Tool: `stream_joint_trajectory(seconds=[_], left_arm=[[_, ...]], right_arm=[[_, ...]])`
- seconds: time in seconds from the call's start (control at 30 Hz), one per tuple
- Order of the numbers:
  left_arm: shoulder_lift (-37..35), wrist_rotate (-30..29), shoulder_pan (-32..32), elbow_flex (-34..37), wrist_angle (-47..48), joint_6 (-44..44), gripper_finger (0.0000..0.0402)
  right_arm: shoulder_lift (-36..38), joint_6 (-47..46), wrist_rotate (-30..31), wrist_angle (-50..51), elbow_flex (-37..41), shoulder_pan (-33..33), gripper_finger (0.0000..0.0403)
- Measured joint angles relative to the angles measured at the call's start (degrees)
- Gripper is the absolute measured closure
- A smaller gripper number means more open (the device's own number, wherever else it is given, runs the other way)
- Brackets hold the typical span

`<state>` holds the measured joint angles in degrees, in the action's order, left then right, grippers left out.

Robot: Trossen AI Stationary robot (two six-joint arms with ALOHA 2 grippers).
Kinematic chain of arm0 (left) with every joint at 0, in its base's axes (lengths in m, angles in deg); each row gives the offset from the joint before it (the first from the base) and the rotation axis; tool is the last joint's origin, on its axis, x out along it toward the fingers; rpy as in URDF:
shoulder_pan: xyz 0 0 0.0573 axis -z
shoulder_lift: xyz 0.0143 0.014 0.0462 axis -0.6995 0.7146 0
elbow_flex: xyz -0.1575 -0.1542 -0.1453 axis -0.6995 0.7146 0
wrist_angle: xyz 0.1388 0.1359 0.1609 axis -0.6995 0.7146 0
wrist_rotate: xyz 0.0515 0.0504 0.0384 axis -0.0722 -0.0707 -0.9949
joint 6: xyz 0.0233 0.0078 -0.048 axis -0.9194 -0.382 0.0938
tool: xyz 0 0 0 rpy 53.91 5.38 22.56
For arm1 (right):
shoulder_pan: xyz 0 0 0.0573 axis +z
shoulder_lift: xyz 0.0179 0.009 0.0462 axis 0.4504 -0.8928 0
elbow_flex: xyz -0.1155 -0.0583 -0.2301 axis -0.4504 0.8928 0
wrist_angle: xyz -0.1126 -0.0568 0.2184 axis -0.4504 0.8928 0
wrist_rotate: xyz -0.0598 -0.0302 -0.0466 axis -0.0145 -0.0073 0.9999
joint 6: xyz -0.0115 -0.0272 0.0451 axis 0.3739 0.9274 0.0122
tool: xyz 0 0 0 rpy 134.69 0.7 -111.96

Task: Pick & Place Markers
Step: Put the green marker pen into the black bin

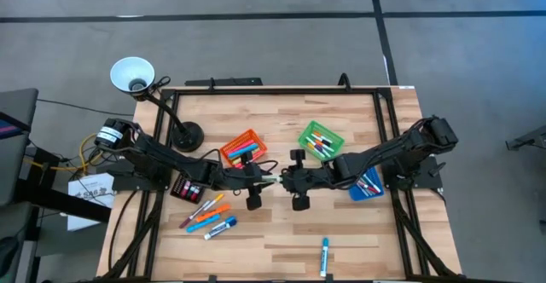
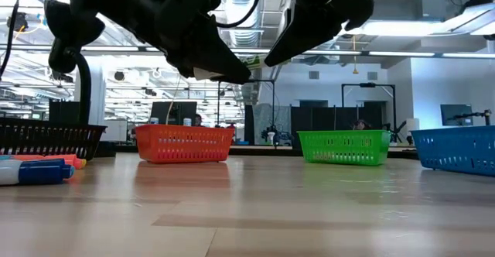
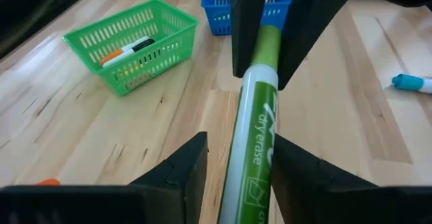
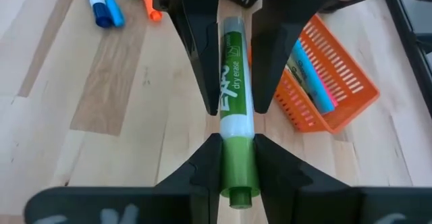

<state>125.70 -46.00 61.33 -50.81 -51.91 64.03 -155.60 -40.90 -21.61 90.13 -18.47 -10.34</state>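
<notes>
At frame centre, our right claw point(image 4: 237, 163) gripped the green marker's point(image 4: 234, 126) cap while our left claw point(image 3: 236, 166) loosely straddled its barrel.

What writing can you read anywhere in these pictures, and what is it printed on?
"dry erase": on the white barrel of the green marker held between the two end effectors, readable in both wrist views.
"EXPO": the brand above it on the same barrel, partly legible in the right wrist view.
Sheet of paper beside the table's left edge: print too small to read.
Markers in the baskets: labels too blurred to read.
</notes>
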Motion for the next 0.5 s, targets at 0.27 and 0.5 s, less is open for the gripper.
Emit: stream_joint_trajectory(seconds=[0.27,0.5], left_arm=[[-0.02,1.9,0.05,0.0,-0.13,-0.37,0.0328],[-0.04,3.52,-0.01,0.0,-0.44,0.87,0.0339]], right_arm=[[0.0,-0.25,-0.26,0.0,-0.02,0.02,0.0328],[0.0,-2.21,-0.16,-0.02,-0.04,0.07,0.0258]])
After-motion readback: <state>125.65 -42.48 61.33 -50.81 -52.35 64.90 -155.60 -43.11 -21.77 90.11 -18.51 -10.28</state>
